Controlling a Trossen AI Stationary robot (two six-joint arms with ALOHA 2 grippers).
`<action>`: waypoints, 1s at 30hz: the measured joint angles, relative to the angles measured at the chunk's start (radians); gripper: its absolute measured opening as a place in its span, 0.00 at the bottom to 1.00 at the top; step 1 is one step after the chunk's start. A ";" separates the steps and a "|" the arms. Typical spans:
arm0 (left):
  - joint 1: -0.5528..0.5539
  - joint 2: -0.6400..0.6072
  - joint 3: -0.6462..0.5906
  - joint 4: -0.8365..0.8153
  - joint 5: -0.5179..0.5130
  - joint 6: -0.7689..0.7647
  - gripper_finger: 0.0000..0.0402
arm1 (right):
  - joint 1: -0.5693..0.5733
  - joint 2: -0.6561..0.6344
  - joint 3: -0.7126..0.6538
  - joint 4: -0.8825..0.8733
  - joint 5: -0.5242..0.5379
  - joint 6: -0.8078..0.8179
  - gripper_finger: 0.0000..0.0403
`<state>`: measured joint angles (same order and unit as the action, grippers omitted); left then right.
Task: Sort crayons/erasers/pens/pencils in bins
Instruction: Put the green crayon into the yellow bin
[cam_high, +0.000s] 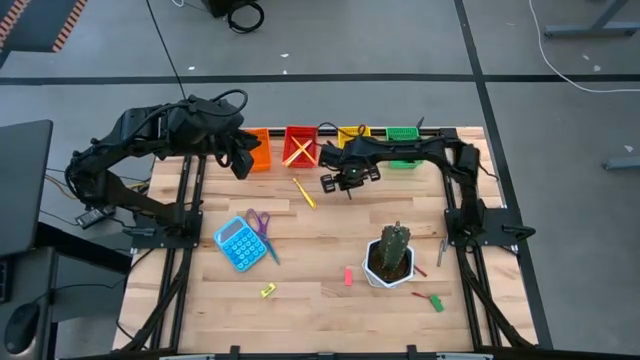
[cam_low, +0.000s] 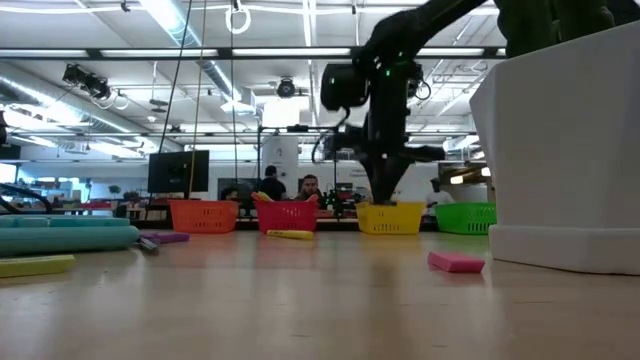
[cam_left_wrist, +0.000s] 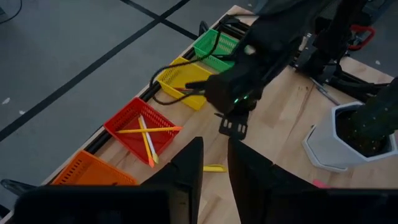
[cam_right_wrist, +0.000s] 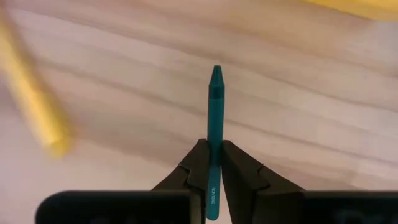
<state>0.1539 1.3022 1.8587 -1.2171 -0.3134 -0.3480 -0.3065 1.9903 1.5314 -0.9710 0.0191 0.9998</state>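
Baskets sit in a row along the far edge of the table (cam_high: 300, 320) in the view from above: orange basket (cam_high: 258, 150), red basket (cam_high: 299, 146), yellow basket (cam_high: 352, 133), green basket (cam_high: 402, 134). The right gripper (cam_high: 349, 188) hangs just in front of the yellow one, over bare wood. The left gripper (cam_high: 241, 163) waits by the orange basket. A yellow pen (cam_high: 304, 193) lies between the two arms. Nearer the front are a blue calculator (cam_high: 238, 243), purple scissors (cam_high: 260, 224), a white pot (cam_high: 389, 264), a pink eraser (cam_high: 348, 276) and a yellow-green eraser (cam_high: 268, 291).

From table height, the right arm comes down in front of the yellow basket (cam_low: 390, 217); the pink eraser (cam_low: 456, 262) lies close by the pot (cam_low: 560, 150).

The left wrist camera shows its own fingers (cam_left_wrist: 186, 171) a little apart with nothing between them, and crossed pencils (cam_left_wrist: 148, 132) in the red basket (cam_left_wrist: 127, 127).

The right wrist camera shows its gripper (cam_right_wrist: 211, 163) pinched tight on a teal crayon (cam_right_wrist: 214, 118), which sticks straight out beyond the fingertips above the wood.
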 joint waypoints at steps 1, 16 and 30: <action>0.000 0.000 0.000 0.000 0.000 0.000 0.20 | 0.001 -0.018 0.000 0.002 0.000 -0.001 0.10; 0.000 0.000 0.000 0.000 0.000 -0.008 0.20 | -0.200 -0.137 0.002 0.123 0.078 -0.125 0.10; 0.000 0.000 0.000 0.001 -0.003 -0.061 0.18 | -0.315 -0.098 0.001 0.169 0.141 -0.447 0.10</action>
<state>0.1539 1.3022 1.8587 -1.2161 -0.3161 -0.4089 -0.6211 1.8922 1.5322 -0.8017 0.1605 0.5528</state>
